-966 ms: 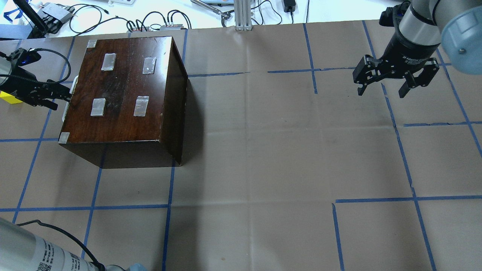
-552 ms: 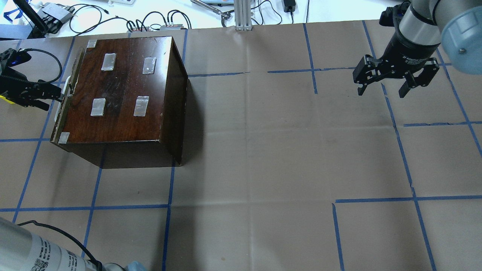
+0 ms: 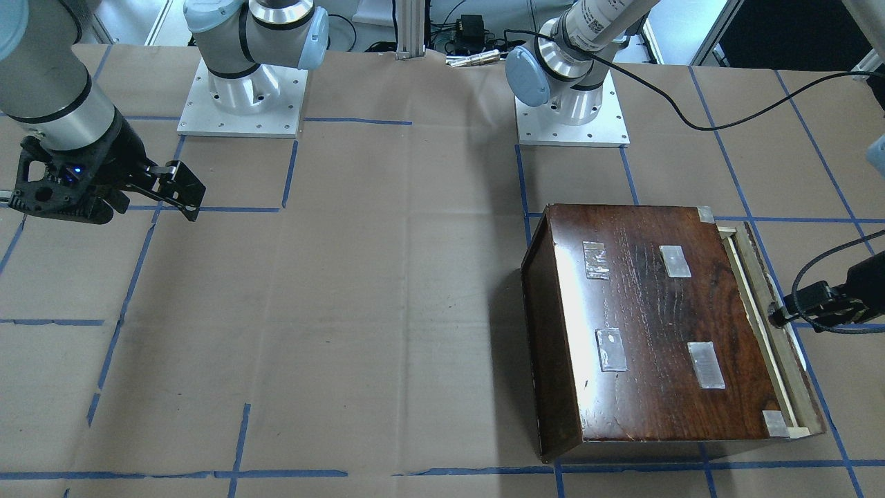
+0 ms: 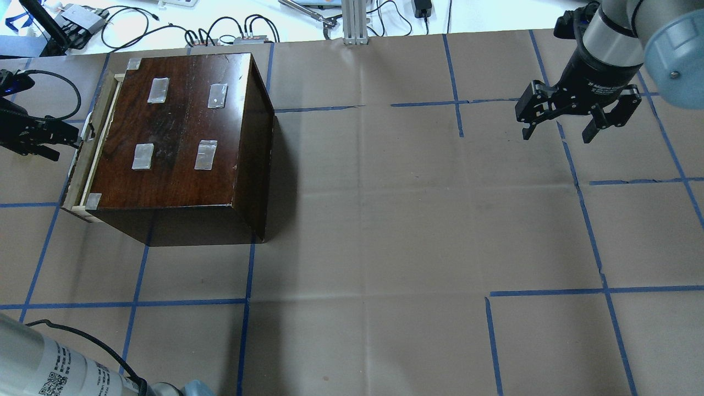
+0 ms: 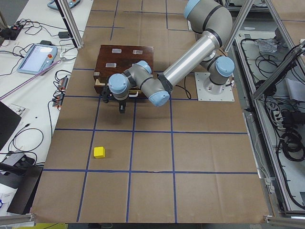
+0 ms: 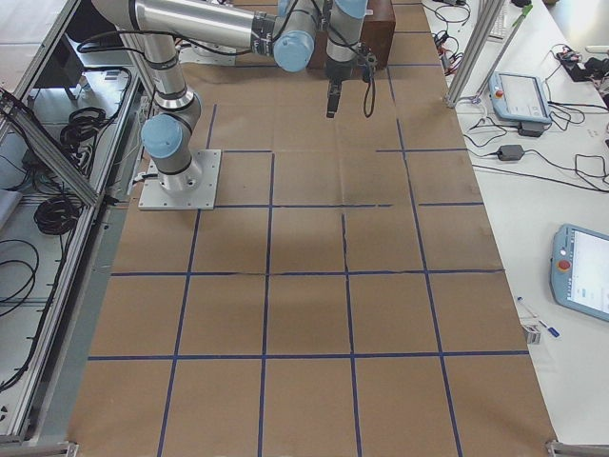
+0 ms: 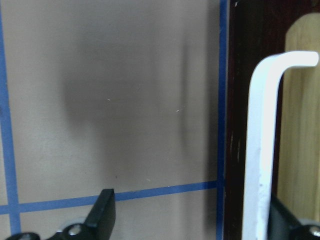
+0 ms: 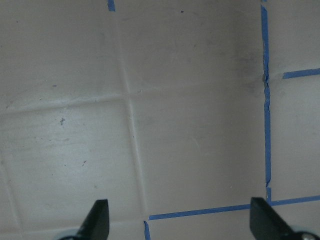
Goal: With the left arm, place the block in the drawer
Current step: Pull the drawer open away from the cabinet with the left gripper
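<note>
Left gripper (image 7: 192, 217): jaws spread wide, clamped on nothing. The drawer's white handle (image 7: 257, 150) stands between the fingers, just beside the right-hand one in the wrist view and apparently touching it. You are hooking it, not pinching it.

Drawer (image 4: 88, 159): out by a narrow strip only, with pale wood showing along the left flank of the dark box (image 4: 176, 132) in the upper left of the overhead frame. Judgement: the gap looks too slim for the cube, so expect more pull before you let go.

Block (image 5: 99, 152): seen only in the left side view, lower left of the frame. It sits on the brown paper (image 5: 152, 157) and touches nothing. It does not show in the overhead or front views.

Key relation: in that side view the box is at the top and the gripper is just below it at the drawer front. The block is lower again, slightly left and well apart. It therefore lies on the table out in front of the drawer, while the fingers point down. You must back off the handle and move away from the box to reach it. As a cube it has no long axis to match.

Right gripper (image 4: 558, 135): fingers apart and empty, over the paper in the upper right of the overhead frame, far from both box and block. The left arm is much the nearer.
</note>
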{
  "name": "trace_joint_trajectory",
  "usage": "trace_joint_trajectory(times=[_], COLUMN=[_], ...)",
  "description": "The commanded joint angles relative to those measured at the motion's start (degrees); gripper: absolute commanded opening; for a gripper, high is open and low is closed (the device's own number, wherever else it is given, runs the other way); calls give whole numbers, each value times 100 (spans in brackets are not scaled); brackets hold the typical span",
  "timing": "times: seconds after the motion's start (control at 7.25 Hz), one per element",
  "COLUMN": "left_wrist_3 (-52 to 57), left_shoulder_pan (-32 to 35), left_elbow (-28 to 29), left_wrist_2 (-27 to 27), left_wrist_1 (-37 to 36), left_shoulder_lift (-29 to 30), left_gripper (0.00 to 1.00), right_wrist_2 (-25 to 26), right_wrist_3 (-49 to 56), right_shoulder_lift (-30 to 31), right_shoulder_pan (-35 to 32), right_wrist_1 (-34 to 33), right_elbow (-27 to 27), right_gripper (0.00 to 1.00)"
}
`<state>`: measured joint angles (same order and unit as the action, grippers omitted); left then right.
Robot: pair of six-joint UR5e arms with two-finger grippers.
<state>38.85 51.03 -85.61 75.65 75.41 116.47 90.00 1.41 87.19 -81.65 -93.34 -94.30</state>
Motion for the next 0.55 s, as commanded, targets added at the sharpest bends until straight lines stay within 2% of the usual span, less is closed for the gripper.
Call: trace_joint_trajectory(times=[0.0, 0.41], left_wrist_3=[52, 141], left_shoulder_pan=[-198, -251], left_elbow=[114, 289], left_wrist_2=[11, 133], left_wrist_1=[0, 0], left_shoulder_lift=[60, 166], left_gripper=[99, 99], right_wrist_2=[0, 0], right_wrist_3=[0, 0], right_shoulder_lift=[0, 0], right_shoulder_pan=[0, 0], right_wrist_1=[0, 0], right_elbow=[-1, -1], right_gripper=[100, 100])
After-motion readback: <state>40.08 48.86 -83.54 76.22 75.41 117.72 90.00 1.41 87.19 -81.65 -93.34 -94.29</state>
